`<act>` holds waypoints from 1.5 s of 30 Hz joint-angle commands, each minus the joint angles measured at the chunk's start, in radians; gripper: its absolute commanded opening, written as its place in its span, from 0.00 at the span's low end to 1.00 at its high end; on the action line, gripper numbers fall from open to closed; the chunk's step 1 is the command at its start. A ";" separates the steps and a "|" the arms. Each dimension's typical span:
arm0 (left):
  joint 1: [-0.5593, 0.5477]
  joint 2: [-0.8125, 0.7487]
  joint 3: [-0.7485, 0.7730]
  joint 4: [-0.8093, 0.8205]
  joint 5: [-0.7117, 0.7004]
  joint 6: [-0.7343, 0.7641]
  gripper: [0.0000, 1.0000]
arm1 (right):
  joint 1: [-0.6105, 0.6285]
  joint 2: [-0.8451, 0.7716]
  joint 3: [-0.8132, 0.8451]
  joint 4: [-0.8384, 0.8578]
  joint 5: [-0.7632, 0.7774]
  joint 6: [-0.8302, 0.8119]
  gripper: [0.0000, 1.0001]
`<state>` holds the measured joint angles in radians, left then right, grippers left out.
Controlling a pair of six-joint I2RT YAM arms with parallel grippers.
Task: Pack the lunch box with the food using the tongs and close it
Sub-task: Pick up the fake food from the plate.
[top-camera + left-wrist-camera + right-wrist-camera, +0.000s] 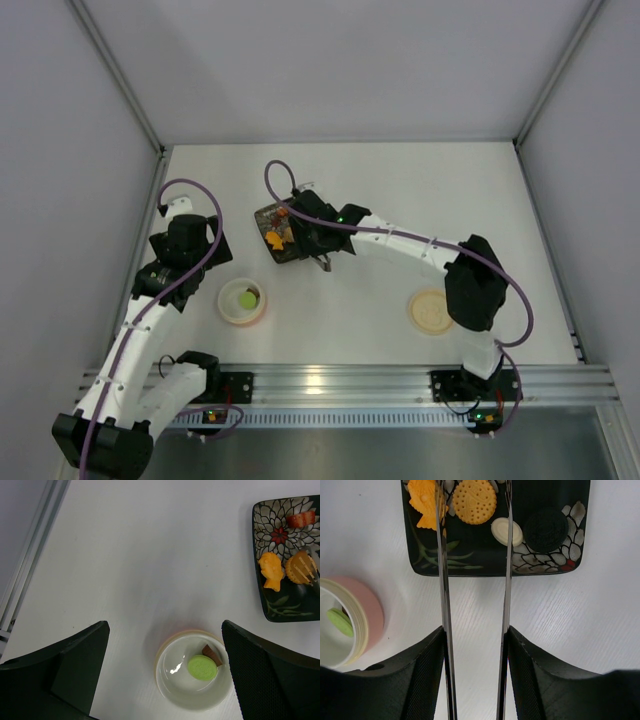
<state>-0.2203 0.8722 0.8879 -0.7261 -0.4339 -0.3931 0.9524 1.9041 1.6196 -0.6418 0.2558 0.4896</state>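
The right gripper (476, 636) is clenched on the tongs (443, 580), one tong arm pressed inside each finger. Ahead of the fingers, the round cracker (475, 501) on the dark plate (470, 562) is straddled by the tong arms. The lunch box (369, 614) is cut off at the fingers' left. The left wrist view shows the left gripper (165, 627), released wide, with the lunch box between its fingers and a green piece (201, 668) and a brown piece (212, 655) inside. The lid (430, 310) is seen only from the top view, well behind the right fingers.
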 commanded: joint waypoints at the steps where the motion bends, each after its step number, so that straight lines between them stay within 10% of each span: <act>1: 0.004 -0.013 0.008 0.017 0.000 0.008 0.99 | -0.012 0.016 0.059 -0.035 0.022 -0.016 0.50; 45: 0.004 -0.012 0.006 0.019 0.001 0.008 0.99 | -0.017 -0.103 0.071 -0.075 0.062 -0.020 0.33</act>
<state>-0.2203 0.8722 0.8879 -0.7261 -0.4339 -0.3931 0.9466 1.8751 1.6569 -0.6994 0.2916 0.4713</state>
